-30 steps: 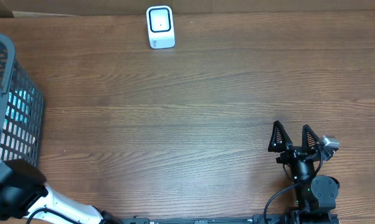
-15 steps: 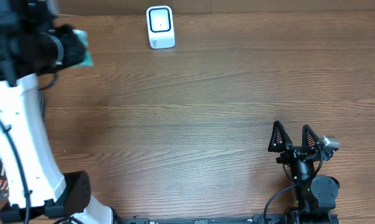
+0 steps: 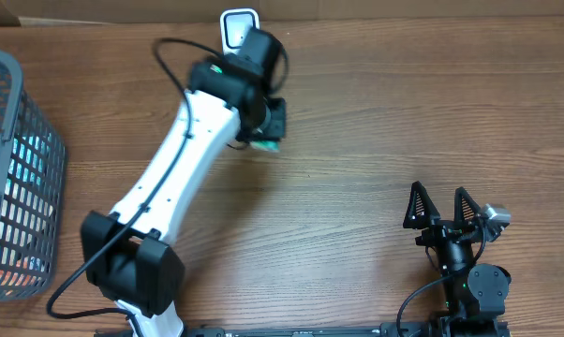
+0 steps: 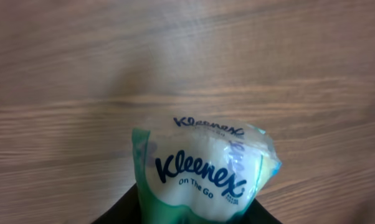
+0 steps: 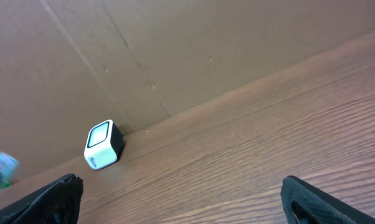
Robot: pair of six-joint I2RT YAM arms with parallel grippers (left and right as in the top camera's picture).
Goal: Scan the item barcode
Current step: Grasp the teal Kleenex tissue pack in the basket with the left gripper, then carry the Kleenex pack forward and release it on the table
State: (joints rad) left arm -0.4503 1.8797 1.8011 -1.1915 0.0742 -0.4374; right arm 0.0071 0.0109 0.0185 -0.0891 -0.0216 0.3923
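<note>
Nearest to the robot's base, the right claw (image 3: 439, 201) sits well above the brown wood-grain surface (image 3: 404, 112). Its two black fingers are spread wide and nothing is between them. Further out, the white left arm reaches diagonally across the surface. The left claw (image 3: 269, 129) pinches one end of a soft white and green plastic packet of Kleenex tissues (image 4: 203, 174) and holds it above the bare wood. The packet hangs just in front of the small white box scanner with a dark window (image 3: 233, 21), which stands at the far edge, partly covered by the arm. At the far left stands a grey wire mesh basket (image 3: 10, 65) with some items inside.

I judge that picking and carrying are done, and what is left is to show the barcode to the scanner window. No barcode is visible in any view, so the packet probably needs turning first.
</note>
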